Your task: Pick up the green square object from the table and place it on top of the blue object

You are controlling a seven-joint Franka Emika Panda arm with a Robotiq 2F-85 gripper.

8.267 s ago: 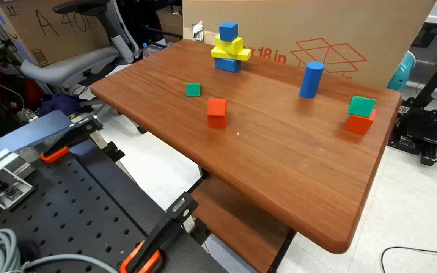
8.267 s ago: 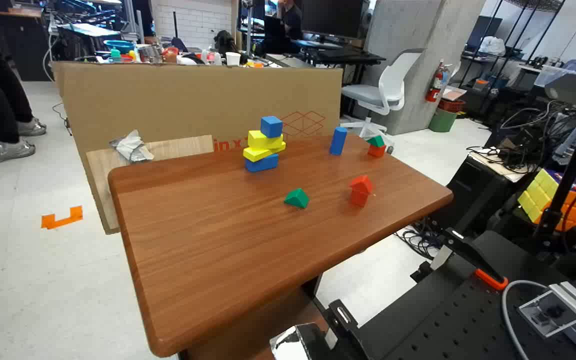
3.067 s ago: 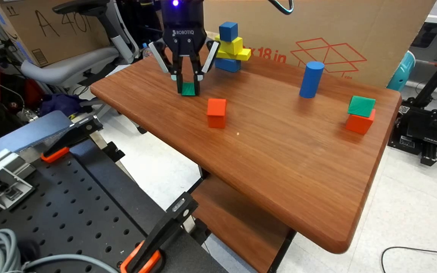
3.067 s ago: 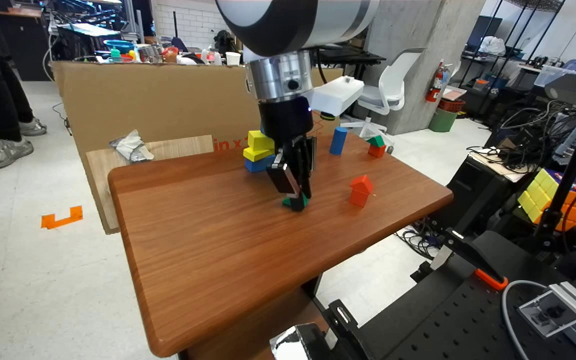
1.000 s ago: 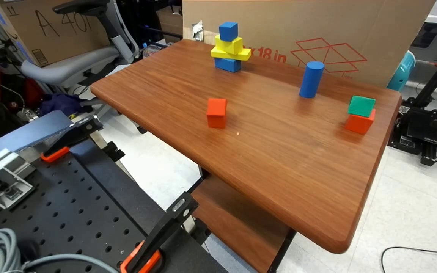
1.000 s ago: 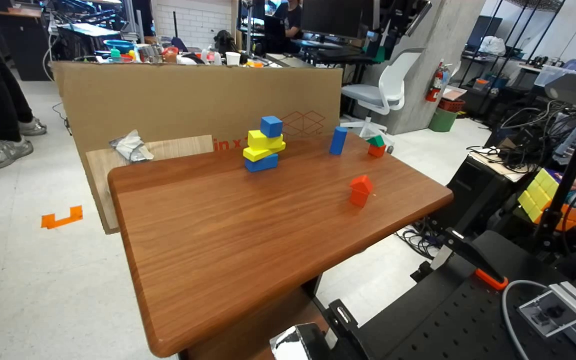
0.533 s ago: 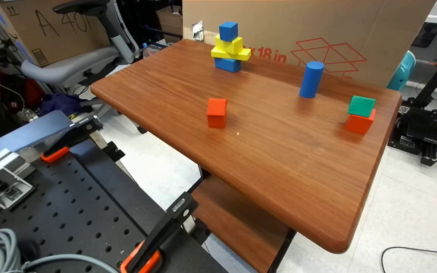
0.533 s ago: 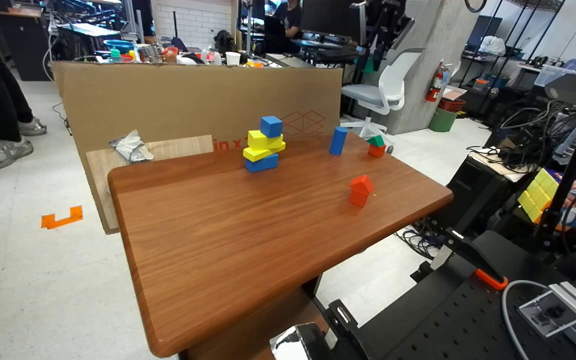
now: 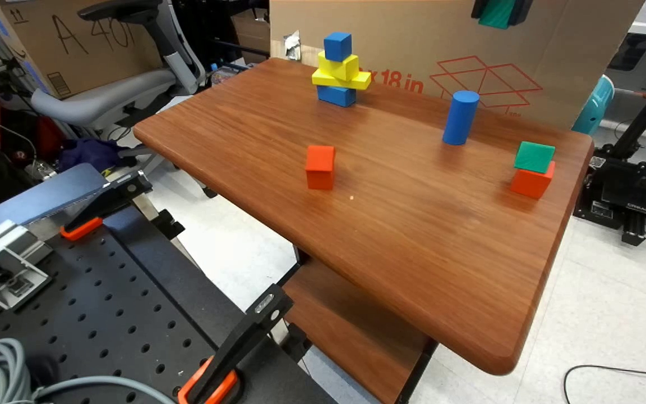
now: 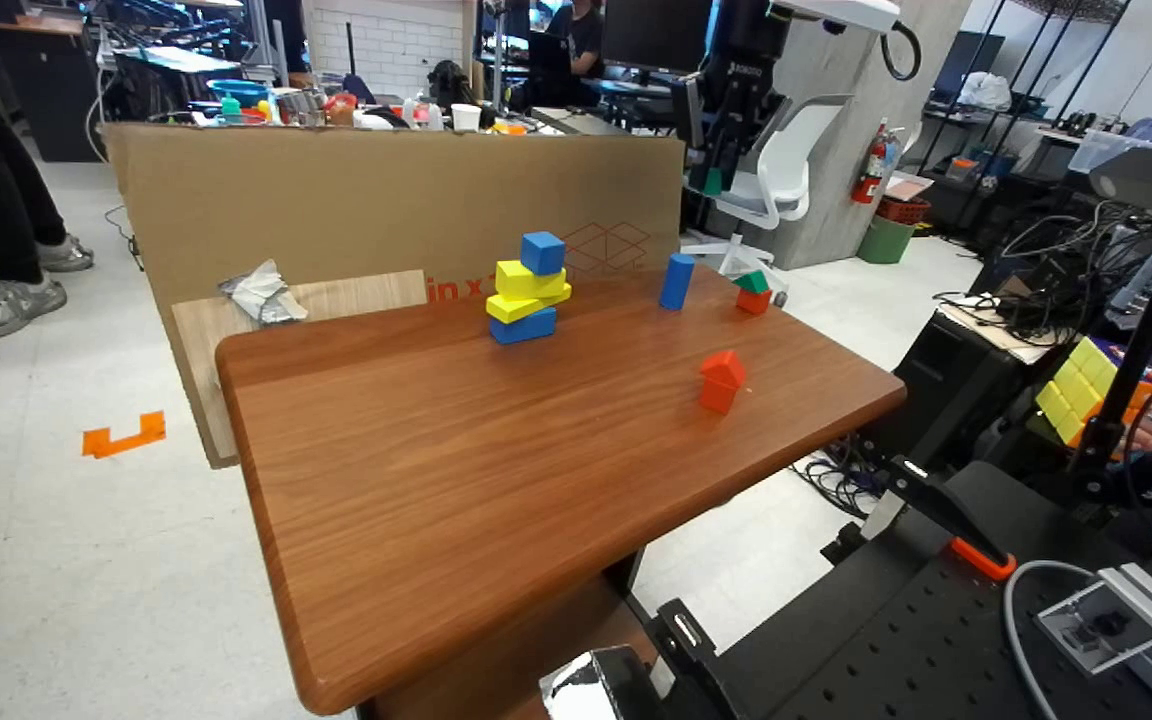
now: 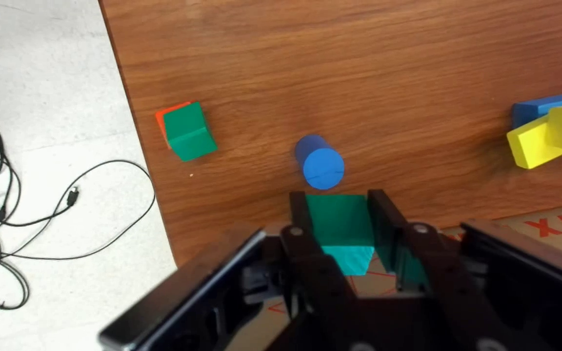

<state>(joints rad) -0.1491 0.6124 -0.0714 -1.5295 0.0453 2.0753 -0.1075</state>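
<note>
Below centre in the wrist view, the gripper (image 11: 338, 199) pinches the green block (image 11: 340, 222), apparently the carrying step, and should next centre it over the blue cylinder (image 11: 323, 168), higher in frame, before lowering.

green block (image 11: 340, 222): lifted | end effector (image 9: 500, 13): lower than just before

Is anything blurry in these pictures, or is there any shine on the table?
Wrist view: the nearest parts of the tool look blurred, the blue cylinder crisper; in an exterior view: a faint reddish reflection on the tabletop just below the rightmost red block.
</note>
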